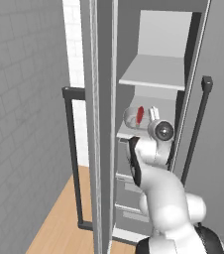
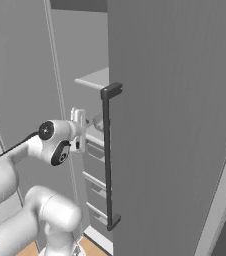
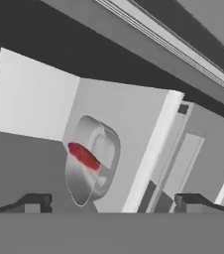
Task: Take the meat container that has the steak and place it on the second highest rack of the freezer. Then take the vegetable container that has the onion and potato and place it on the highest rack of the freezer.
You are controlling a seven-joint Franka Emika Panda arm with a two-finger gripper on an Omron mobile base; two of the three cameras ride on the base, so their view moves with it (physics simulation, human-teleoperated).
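Observation:
The meat container is a clear tub holding the red steak. It rests on the second highest rack inside the open freezer. In the hand view, which is rolled sideways, the meat container and its steak lie just beyond my fingertips. My gripper is open, its jaws wide apart with nothing between them. From the left base view the gripper sits right beside the tub; from the right base view the gripper reaches into the freezer. The vegetable container is out of view.
The highest rack is bare above the tub. Drawers stack below my arm. The closed neighbouring door with a long dark handle stands close on the right. Another door edge and handle stand on the left.

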